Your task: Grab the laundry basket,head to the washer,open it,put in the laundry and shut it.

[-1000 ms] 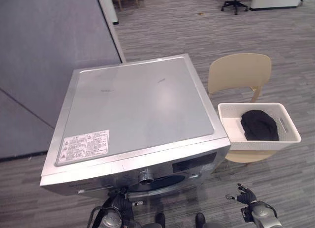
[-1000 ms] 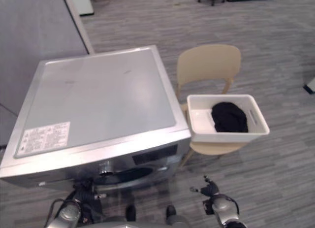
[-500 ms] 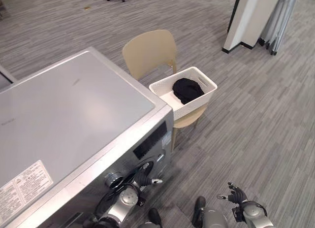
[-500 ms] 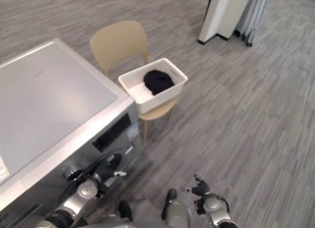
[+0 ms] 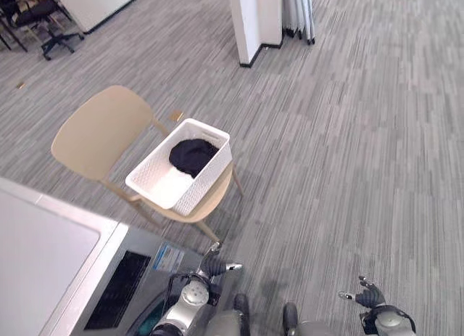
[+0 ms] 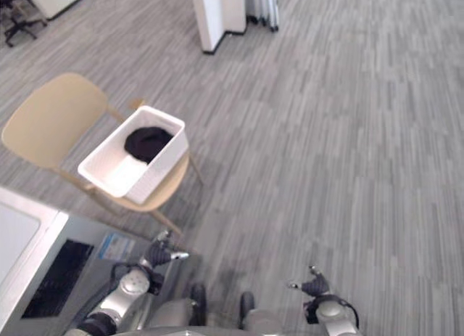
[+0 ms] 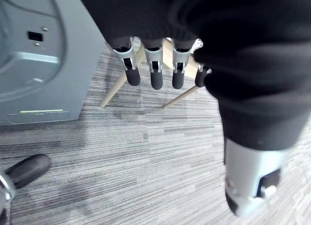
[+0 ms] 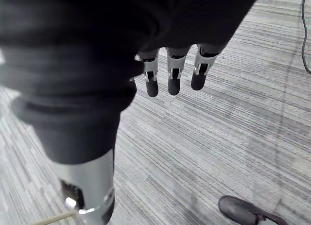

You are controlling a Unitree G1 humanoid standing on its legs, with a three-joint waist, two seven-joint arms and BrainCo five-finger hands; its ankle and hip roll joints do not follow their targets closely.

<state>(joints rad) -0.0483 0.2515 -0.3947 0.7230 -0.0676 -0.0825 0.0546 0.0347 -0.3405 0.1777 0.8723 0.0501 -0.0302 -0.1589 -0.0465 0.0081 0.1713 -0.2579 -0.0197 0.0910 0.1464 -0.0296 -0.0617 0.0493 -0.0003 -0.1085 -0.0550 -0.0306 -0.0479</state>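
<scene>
A white laundry basket (image 5: 156, 182) with a black garment (image 5: 192, 155) in it rests on the seat of a tan chair (image 5: 94, 136). The silver washer (image 5: 43, 267) stands at the lower left, its dark control panel (image 5: 119, 289) facing me. My left hand (image 5: 214, 266) hangs low beside the washer's front corner, fingers (image 7: 153, 72) relaxed and holding nothing. My right hand (image 5: 368, 297) is low at the right over bare floor, fingers (image 8: 174, 74) straight and empty. Both hands are well short of the basket.
Grey striped carpet runs all around. A white pillar (image 5: 257, 20) stands at the back, with folded grey panels (image 5: 299, 13) beside it. An office chair (image 5: 40, 24) is at the far left back.
The camera has swung to the right: the washer has slid off to the lower left and the chair with the basket now sits left of centre. Both hands stay low and empty.
</scene>
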